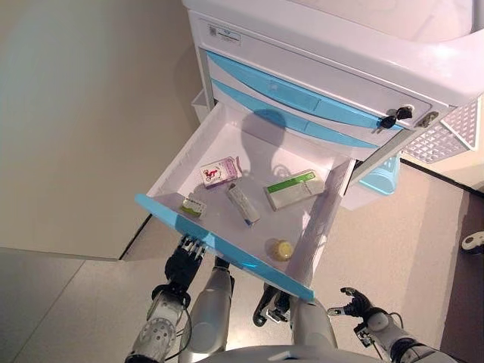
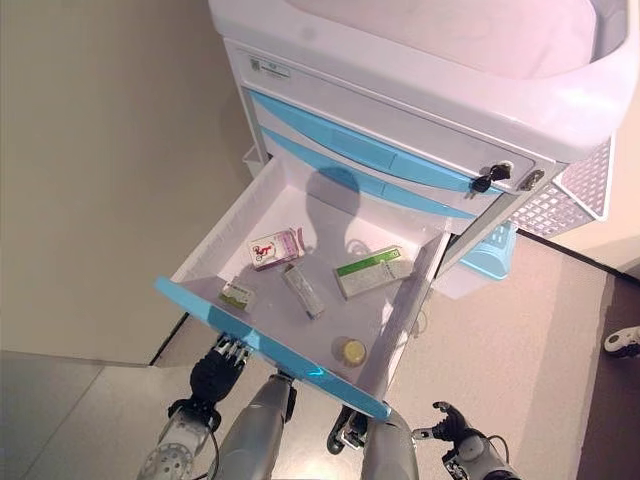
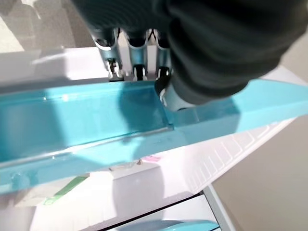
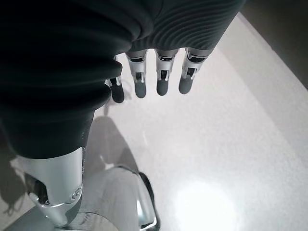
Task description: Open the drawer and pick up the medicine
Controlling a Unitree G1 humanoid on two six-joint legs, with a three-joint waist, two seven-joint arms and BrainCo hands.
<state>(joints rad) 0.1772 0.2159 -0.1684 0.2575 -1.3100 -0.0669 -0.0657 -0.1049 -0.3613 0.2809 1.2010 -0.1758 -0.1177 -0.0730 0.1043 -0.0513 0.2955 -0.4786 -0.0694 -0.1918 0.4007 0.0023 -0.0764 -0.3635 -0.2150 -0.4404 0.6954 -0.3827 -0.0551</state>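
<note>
The cart's bottom drawer is pulled far out, white inside with a blue front. In it lie a pink-and-white medicine box, a small green-and-white box, a narrow grey-white box, a larger green-striped box and a small yellow bottle. My left hand is under the blue front. Its fingers reach behind the front's lip while the thumb presses on the near face. My right hand hangs low to the right, open over the floor, holding nothing.
Above the open drawer the white cart has two shut blue drawers and a key in its lock. A light blue bin and a white mesh basket hang on its right side. A beige wall stands at the left.
</note>
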